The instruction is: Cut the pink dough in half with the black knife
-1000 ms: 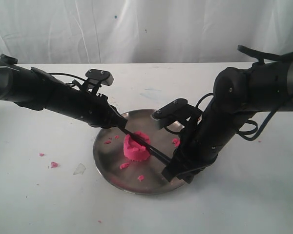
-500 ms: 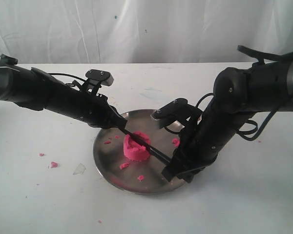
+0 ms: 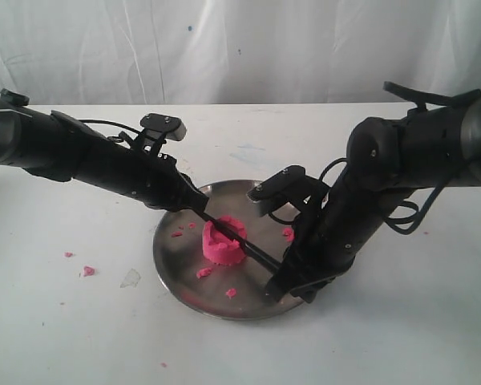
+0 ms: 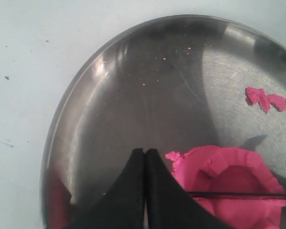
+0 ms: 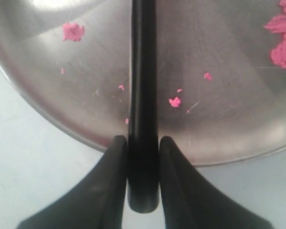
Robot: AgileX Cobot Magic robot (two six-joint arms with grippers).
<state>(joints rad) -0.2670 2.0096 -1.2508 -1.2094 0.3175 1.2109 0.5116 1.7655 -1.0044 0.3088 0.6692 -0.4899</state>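
Observation:
The pink dough (image 3: 223,241) sits as one notched round lump in the middle of the steel plate (image 3: 176,265). The black knife (image 3: 255,252) lies across its top, pressed a little into it. My right gripper (image 3: 279,287) is shut on the knife's handle at the plate's near right rim; in the right wrist view the handle (image 5: 143,95) runs between both fingers of that gripper (image 5: 143,139). My left gripper (image 3: 202,208) is shut, its tips just behind the dough (image 4: 233,181). The thin blade (image 4: 238,194) passes under the left gripper (image 4: 145,151); contact cannot be told.
Pink crumbs lie on the plate (image 3: 289,233) and in the right wrist view (image 5: 73,31). More crumbs (image 3: 88,271) and a clear scrap (image 3: 130,278) lie on the white table to the left. A white curtain hangs behind.
The right arm has shifted slightly left and leaned in over the plate. The knife, the dough and the left arm look unmoved.

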